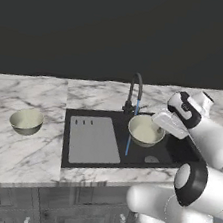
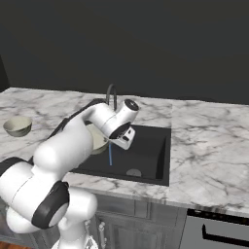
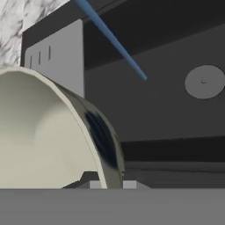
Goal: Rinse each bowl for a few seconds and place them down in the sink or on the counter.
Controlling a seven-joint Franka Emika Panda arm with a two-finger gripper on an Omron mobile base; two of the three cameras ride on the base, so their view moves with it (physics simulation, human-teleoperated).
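Observation:
One pale bowl [image 1: 145, 130] hangs tilted over the black sink [image 1: 178, 151], just below the dark faucet [image 1: 135, 89]. My gripper [image 1: 159, 124] is shut on its right rim. The hand view has this bowl [image 3: 39, 136] large at the left, its rim pinched at the bottom edge. A thin blue water stream [image 1: 129, 136] falls close beside the bowl's rim to the basin floor [image 3: 176, 118]. The other bowl [image 1: 26, 121] stands upright on the marble counter [image 1: 26, 156], far left of the sink. From the right base view my arm hides most of the held bowl [image 2: 99, 141].
A grey slotted drainboard [image 1: 93, 140] fills the sink's left half. The round drain [image 1: 152, 159] lies on the basin floor at the front right. Marble counter [image 2: 209, 141] stretches right of the sink. A dark wall stands behind the counter.

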